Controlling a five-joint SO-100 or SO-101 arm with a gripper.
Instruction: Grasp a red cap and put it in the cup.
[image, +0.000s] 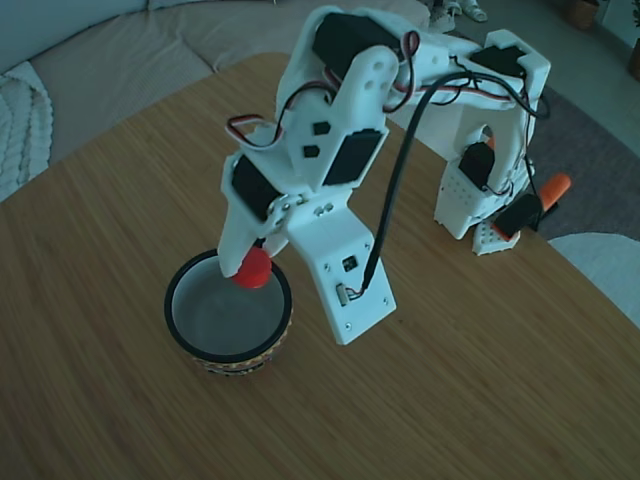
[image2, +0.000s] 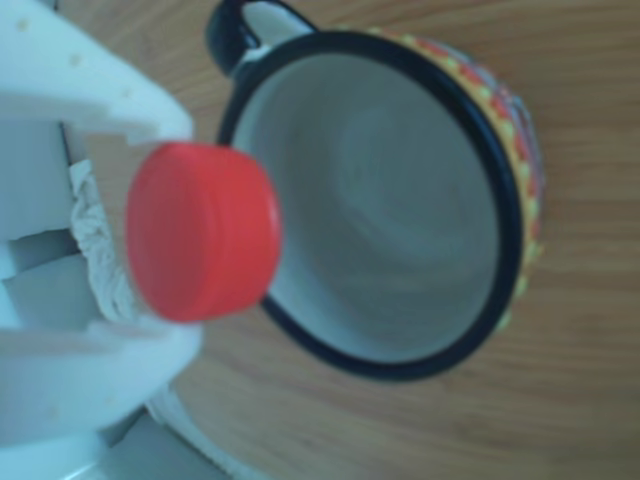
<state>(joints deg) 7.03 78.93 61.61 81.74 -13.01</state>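
Fingers (image: 250, 262) clamped on red cap (image: 254, 268), held over rim of cup (image: 186, 276); cup upright on wooden surface (image: 480, 380).

The hand (image: 252, 262) holds the red cap (image: 254, 268) between its fingers, over the rim of the cup (image: 200, 348). The cup stands on the surface (image: 480, 400) directly below the hand, its handle (image2: 232, 28) beside the fingers (image2: 90, 75) in the other view.

The wooden table (image: 480, 400) bears the cup (image: 228, 356) and arm base (image: 470, 210).
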